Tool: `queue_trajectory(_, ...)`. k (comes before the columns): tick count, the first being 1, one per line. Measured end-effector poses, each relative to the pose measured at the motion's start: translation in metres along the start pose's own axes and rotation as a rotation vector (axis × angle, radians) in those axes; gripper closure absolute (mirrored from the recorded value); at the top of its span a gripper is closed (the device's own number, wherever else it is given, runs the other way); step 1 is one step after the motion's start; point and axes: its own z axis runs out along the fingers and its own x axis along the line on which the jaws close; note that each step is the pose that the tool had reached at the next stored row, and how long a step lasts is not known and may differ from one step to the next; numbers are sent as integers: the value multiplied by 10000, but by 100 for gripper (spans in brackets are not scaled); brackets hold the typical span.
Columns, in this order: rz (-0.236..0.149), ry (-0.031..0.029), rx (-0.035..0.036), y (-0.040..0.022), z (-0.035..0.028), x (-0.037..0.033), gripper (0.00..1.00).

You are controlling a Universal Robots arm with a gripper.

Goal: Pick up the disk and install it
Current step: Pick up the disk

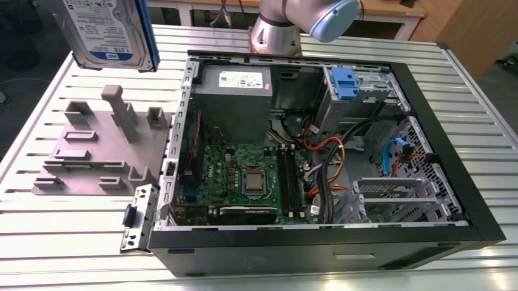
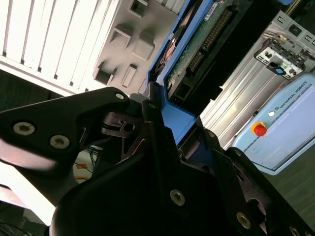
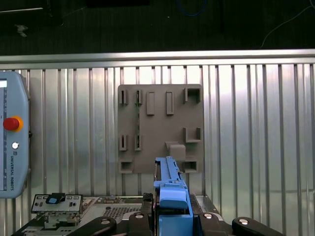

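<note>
The disk (image 1: 109,33), a silver-grey drive with a white-and-blue label in a blue bracket, hangs high in the air at the exterior view's upper left, above the grey fixture plate (image 1: 97,151). In the second wrist view my gripper (image 2: 162,118) is shut on the disk's blue bracket (image 2: 179,120), and the drive's circuit-board side (image 2: 197,44) faces me. The first wrist view shows the bracket edge (image 3: 172,196) clamped between the black fingers (image 3: 140,223), directly over the fixture plate (image 3: 160,128).
An open computer case (image 1: 441,182) lies on the slatted metal table (image 1: 65,242), to the exterior view's right of the fixture plate. Inside are a motherboard (image 1: 242,176), a grey power supply (image 1: 235,91), cables and a drive bay with a blue latch (image 1: 344,82). A teach pendant (image 3: 12,142) lies nearby.
</note>
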Motion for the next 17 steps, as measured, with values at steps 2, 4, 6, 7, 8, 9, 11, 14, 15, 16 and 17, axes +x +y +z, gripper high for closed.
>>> queue_trajectory(2, 0, 0, -1, -4, 0, 5, 64)
queue_trajectory(4, 1, 0, 0, -7, 0, 18, 64)
queue_trajectory(6, 0, 0, -1, -12, 0, 39, 64)
queue_trajectory(7, 1, 0, 0, -15, 0, 52, 64)
queue_trajectory(8, 0, -1, 0, -21, 0, 62, 64)
queue_trajectory(9, 0, 0, 1, -34, 0, 67, 64)
queue_trajectory(11, 1, 0, 0, -80, 0, 73, 64)
queue_trajectory(14, 1, 0, 0, -164, -1, 74, 64)
queue_trajectory(15, 1, -1, 0, -186, 0, 76, 64)
queue_trajectory(16, 0, 0, 0, -200, -1, 80, 64)
queue_trajectory(17, 0, 0, 0, -207, 0, 87, 64)
